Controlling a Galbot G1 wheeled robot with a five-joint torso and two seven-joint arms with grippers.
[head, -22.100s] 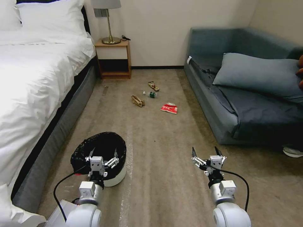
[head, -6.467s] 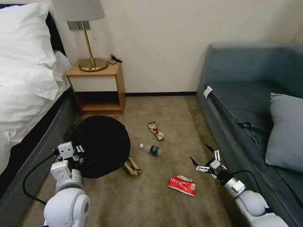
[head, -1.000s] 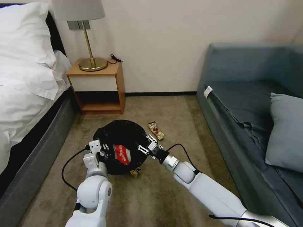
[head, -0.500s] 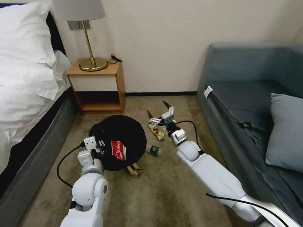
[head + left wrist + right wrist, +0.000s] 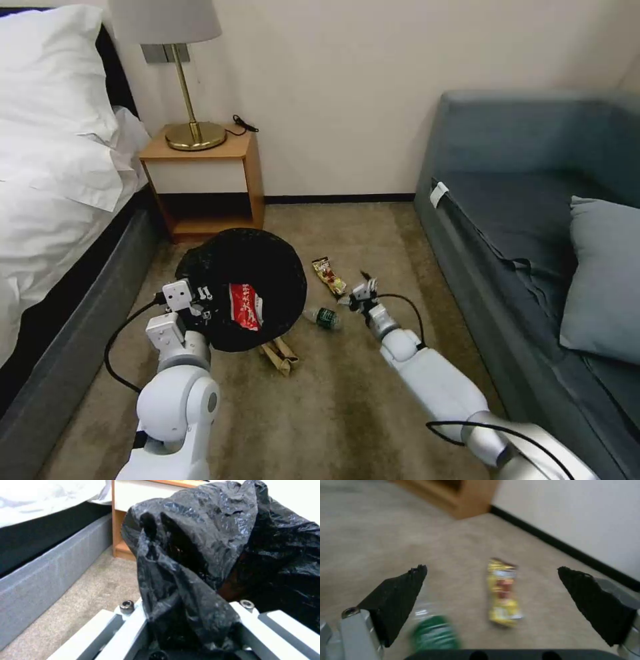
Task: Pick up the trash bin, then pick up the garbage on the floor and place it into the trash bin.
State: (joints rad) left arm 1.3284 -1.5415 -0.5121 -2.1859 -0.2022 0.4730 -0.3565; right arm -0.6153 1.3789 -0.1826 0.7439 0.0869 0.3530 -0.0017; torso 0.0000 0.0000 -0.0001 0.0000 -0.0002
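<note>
The trash bin (image 5: pixel 267 267), lined with a crinkly black bag (image 5: pixel 206 542), hangs tilted above the carpet with my left gripper (image 5: pixel 199 303) (image 5: pixel 190 622) shut on its rim. A red-white snack packet (image 5: pixel 245 305) lies inside it. On the floor are a crumpled brown paper bag (image 5: pixel 280 355), a clear bottle with a green label (image 5: pixel 323 317) (image 5: pixel 433 630) and a brown-yellow wrapper (image 5: pixel 329 277) (image 5: pixel 502 592). My right gripper (image 5: pixel 357 293) (image 5: pixel 492 571) is open, low over the carpet just right of the bottle and short of the wrapper, holding nothing.
A wooden nightstand (image 5: pixel 207 180) with a brass lamp (image 5: pixel 193 133) stands against the back wall behind the bin. The bed (image 5: pixel 53 200) runs along the left and a blue-grey sofa (image 5: pixel 533 253) along the right, leaving a carpet strip between them.
My right gripper has left the bin's mouth, swung out over the wrapper and dropped low beside the bottle. The left arm has drawn the bin slightly left and back, the packet staying inside.
</note>
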